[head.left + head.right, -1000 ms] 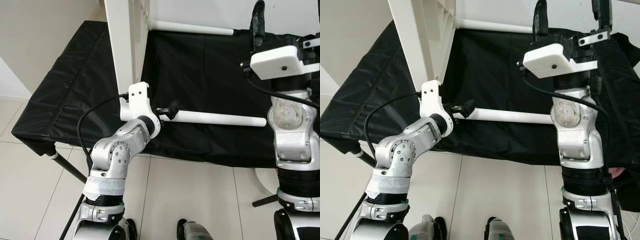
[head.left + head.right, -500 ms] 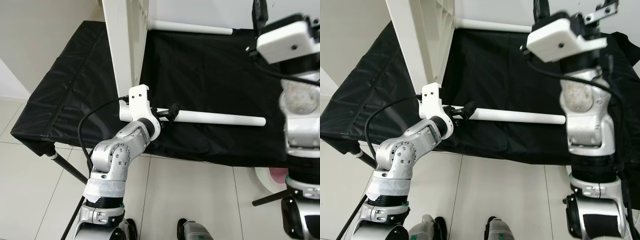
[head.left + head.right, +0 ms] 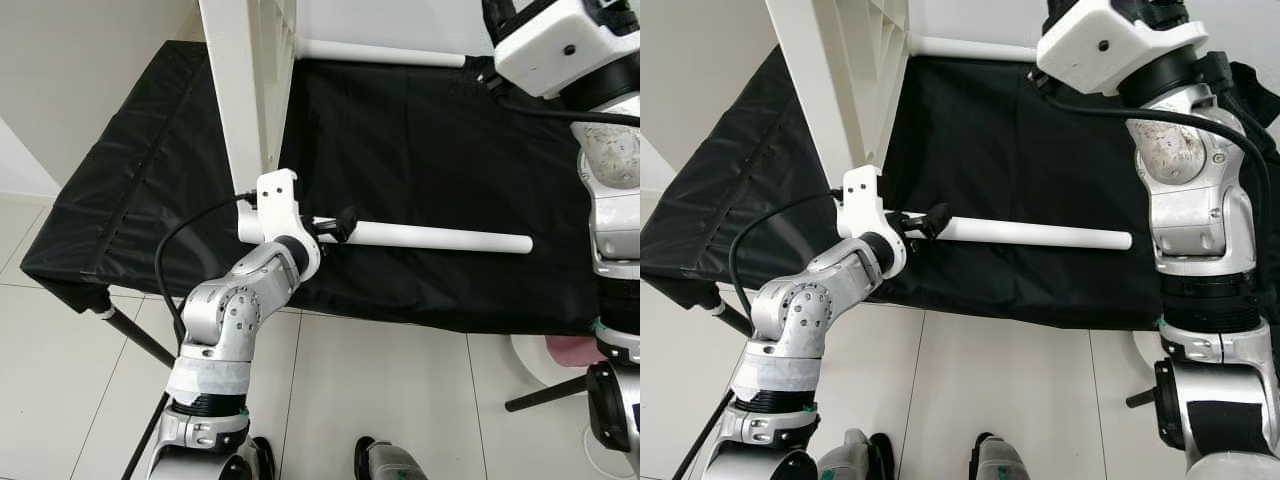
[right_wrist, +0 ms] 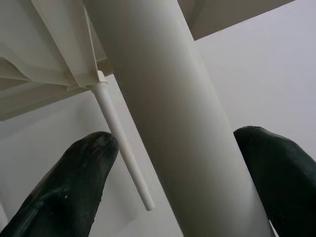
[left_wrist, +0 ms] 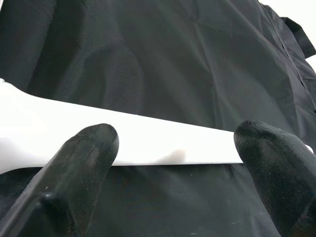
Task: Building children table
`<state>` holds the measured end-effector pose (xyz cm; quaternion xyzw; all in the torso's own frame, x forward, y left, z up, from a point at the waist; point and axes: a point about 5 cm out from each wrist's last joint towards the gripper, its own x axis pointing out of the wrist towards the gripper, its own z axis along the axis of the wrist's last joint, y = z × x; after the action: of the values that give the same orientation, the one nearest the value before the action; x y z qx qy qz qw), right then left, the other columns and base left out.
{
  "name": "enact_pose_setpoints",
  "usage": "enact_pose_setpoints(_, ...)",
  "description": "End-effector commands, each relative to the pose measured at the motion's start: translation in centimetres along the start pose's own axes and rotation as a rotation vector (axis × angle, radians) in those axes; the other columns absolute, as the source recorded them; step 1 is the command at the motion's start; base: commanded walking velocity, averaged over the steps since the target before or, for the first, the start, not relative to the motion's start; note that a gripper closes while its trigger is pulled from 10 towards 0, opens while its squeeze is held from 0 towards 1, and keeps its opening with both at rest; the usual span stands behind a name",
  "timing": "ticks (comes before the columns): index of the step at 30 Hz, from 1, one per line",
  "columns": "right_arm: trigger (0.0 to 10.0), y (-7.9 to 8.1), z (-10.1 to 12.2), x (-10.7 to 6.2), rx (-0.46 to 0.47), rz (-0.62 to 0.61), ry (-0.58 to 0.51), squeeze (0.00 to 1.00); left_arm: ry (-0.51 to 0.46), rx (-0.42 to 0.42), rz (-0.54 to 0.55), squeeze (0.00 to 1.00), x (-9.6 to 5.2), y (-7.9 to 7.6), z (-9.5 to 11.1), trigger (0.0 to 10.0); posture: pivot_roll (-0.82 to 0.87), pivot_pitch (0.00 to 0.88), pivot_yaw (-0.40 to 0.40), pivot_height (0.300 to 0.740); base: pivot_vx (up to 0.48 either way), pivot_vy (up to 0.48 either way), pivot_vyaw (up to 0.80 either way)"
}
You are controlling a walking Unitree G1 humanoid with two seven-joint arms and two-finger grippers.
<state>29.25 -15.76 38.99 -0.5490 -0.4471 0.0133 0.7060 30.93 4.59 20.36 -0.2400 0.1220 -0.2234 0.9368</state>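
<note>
- Left claw [image 3: 336, 223] straddles the white cylindrical plastic leg [image 3: 440, 238] near the black-draped desk's [image 3: 130, 190] front edge, fingers apparently unclosed.
- Right claw [image 4: 173, 163], spread wide, brackets another white leg [image 4: 168, 108] on the upended tabletop [image 3: 245, 90].
- Risk: loosely held tabletop shifts.

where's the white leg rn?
In the left eye view, the white leg lies across the black cloth's near edge, its left end at the left end effector.

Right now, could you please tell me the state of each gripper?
Left gripper: open around the white cylindrical table leg lying on the black cloth.
Right gripper: open around another thick white leg.
</note>
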Motion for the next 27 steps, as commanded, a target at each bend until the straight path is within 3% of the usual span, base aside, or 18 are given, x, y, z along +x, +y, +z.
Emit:
enact_pose_setpoints(1, 10.0, -0.4, 0.5, 0.4, -0.015, 0.026, -0.038, 0.0, -0.004, -0.027, -0.035, 0.0, 0.2, -1.1, 0.0, 10.0, -0.16, 0.161, 0.071, 0.74, 0.0, 0.0, 0.0)
enact_pose_setpoints(6, 9.8, -0.8, 0.6, 1.1, -0.033, 0.115, -0.061, 0.0, 0.01, -0.03, -0.041, 0.0, 0.2, -1.2, -0.3, 10.0, -0.17, 0.16, 0.072, 0.74, 0.0, 0.0, 0.0)
enact_pose_setpoints(7, 0.0, -1.0, 0.5, 1.3, -0.039, 0.147, -0.066, 0.0, 0.023, -0.033, -0.045, 0.0, 0.2, -1.3, -0.6, 10.0, -0.18, 0.159, 0.071, 0.74, 0.0, 0.0, 0.0)
enact_pose_setpoints(11, 0.0, -1.2, 0.2, 1.5, -0.037, 0.198, -0.063, 0.0, 0.058, -0.064, -0.061, 0.0, 0.3, -1.6, -1.3, 10.0, -0.18, 0.156, 0.069, 0.74, 0.0, 0.0, 0.0)
enact_pose_setpoints(27, 0.0, -2.9, -0.3, 1.0, 0.079, 0.057, 0.01, 0.0, 0.091, -0.083, -0.033, 0.0, 1.6, -2.0, -2.2, 10.0, -0.19, 0.167, 0.082, 0.74, 0.0, 0.0, 0.0)
